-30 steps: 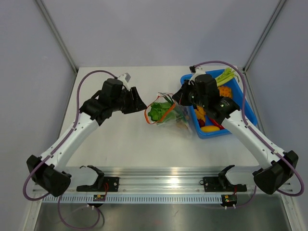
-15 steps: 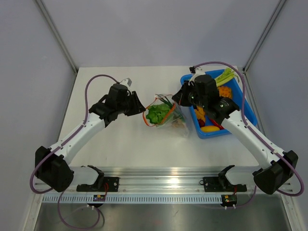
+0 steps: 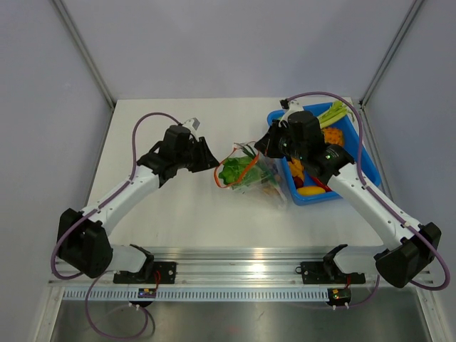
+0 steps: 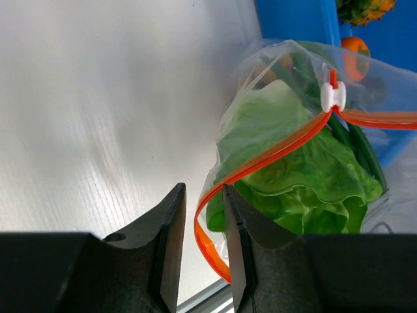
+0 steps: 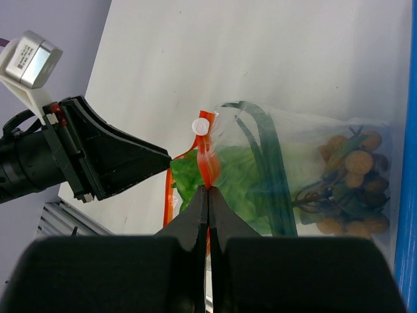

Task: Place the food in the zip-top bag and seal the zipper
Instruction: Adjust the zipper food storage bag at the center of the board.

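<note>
Top external view: the clear zip-top bag (image 3: 249,174) lies just left of the blue bin (image 3: 313,199), holding cabbage (image 3: 231,169), green onions (image 5: 260,156) and brown balls (image 5: 355,162). The right gripper (image 5: 207,190) is pinched closed on the orange zipper (image 5: 206,160) beside its white slider (image 5: 201,126). Farther left of the bin, the left gripper (image 4: 202,195) has its jaws slightly apart, the zipper looping through the gap.

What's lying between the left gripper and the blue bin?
The zip-top bag, with cabbage inside, lies between left gripper and blue bin, shown in the top external view.
</note>
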You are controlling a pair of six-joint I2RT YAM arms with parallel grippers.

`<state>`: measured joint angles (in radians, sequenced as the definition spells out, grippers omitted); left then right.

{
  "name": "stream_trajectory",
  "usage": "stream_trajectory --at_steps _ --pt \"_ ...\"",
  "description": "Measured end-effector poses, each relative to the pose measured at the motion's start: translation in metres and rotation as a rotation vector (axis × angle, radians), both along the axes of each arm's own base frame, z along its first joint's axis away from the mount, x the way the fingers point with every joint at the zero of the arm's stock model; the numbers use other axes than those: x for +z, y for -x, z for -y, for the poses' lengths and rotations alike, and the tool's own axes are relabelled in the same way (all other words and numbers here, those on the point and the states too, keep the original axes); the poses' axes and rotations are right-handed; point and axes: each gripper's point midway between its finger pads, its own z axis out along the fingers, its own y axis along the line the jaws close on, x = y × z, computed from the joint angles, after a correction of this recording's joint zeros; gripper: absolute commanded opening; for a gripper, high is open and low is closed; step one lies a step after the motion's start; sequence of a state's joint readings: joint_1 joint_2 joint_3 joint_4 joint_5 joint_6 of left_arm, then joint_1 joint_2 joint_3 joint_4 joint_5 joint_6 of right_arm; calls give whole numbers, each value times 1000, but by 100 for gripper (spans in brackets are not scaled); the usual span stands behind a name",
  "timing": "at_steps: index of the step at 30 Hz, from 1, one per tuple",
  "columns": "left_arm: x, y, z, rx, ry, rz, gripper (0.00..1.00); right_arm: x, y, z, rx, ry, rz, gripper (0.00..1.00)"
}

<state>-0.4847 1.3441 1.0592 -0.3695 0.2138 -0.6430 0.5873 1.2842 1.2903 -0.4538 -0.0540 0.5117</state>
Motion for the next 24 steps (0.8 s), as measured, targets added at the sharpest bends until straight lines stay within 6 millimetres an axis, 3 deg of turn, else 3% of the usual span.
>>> stream_trajectory --at_steps 7,9,11,13,15,16,18,24 --pt "-16 2 4 -19 6 -34 21 -1 0 0 0 0 -2 0" --pt "-19 3 5 -24 8 -42 22 -1 0 0 0 0 -3 0" --pt "-21 4 6 -28 9 -47 31 -1 0 0 -1 -1 -4 0" --pt "-20 3 7 -29 18 -44 31 -1 0 0 -2 -2 -5 0" --pt "-20 2 8 -28 24 -39 22 -1 0 -1 -3 -5 -6 0" --pt "-22 3 8 -28 27 -42 10 -1 0 -1 -3 -7 -5 0" --pt "-24 3 8 -25 28 -48 0 -1 -1 -2 -2 -9 -5 0" --pt "-20 6 7 -29 17 -62 0 -5 0 -4 10 -11 -15 0"
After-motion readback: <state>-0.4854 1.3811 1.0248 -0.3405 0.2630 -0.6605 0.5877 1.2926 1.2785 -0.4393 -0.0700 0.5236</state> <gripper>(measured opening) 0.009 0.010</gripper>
